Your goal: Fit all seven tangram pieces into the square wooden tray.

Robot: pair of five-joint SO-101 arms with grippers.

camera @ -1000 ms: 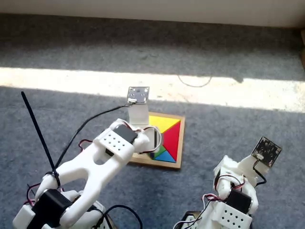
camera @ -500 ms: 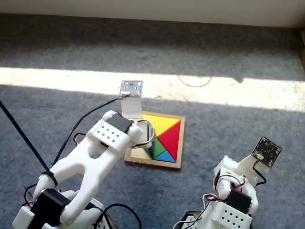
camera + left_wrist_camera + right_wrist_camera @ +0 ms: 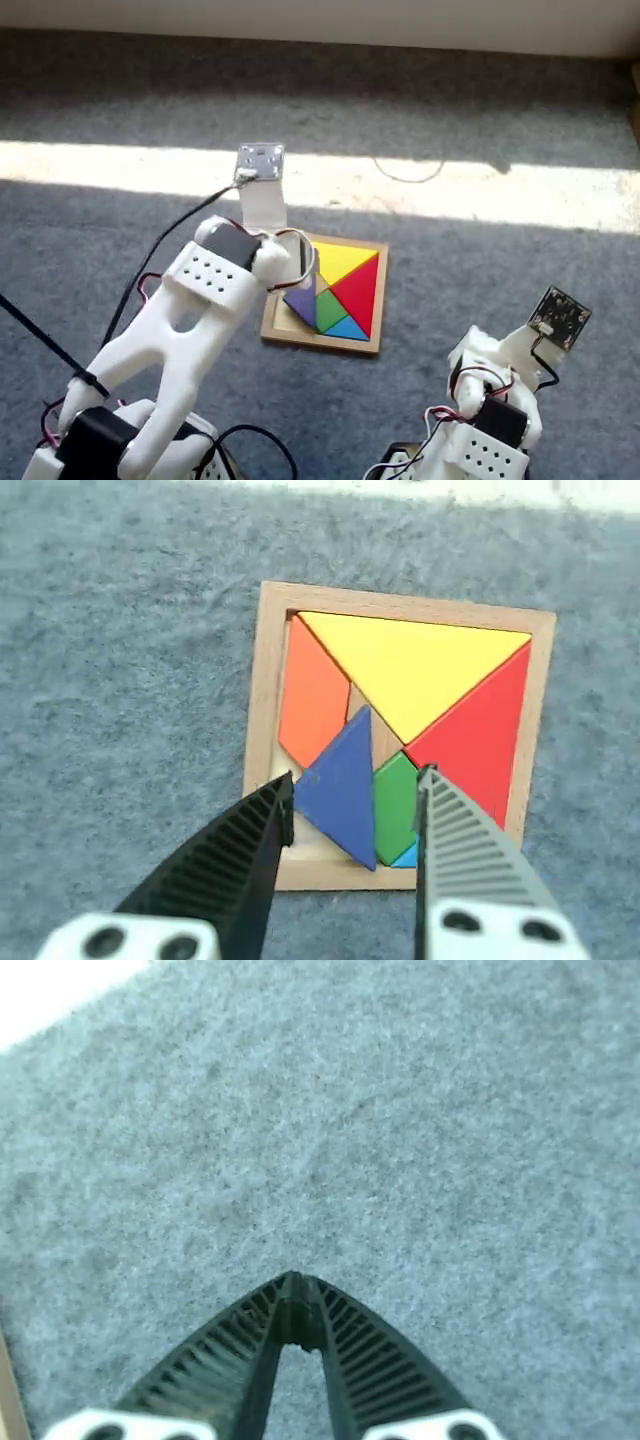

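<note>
The square wooden tray (image 3: 400, 603) lies on grey carpet. In it sit a yellow triangle (image 3: 415, 670), a red triangle (image 3: 480, 740), an orange parallelogram (image 3: 312, 700), a green piece (image 3: 395, 805) and a sliver of light blue (image 3: 405, 857). A dark blue triangle (image 3: 343, 790) lies askew over bare wood near the tray's front. My left gripper (image 3: 356, 780) hangs open above it, one finger on each side. In the high view the left arm (image 3: 215, 290) leans over the tray's (image 3: 320, 343) left edge. My right gripper (image 3: 295, 1285) is shut over bare carpet.
The right arm (image 3: 495, 400) stays folded at the front right, apart from the tray. A sunlit band of floor with a thin cable (image 3: 405, 175) runs behind the tray. Grey carpet surrounds everything.
The left arm has drawn back to the left, off the tray's middle. The dark blue triangle and green piece, covered before, now show in the tray. The right arm kept still.
</note>
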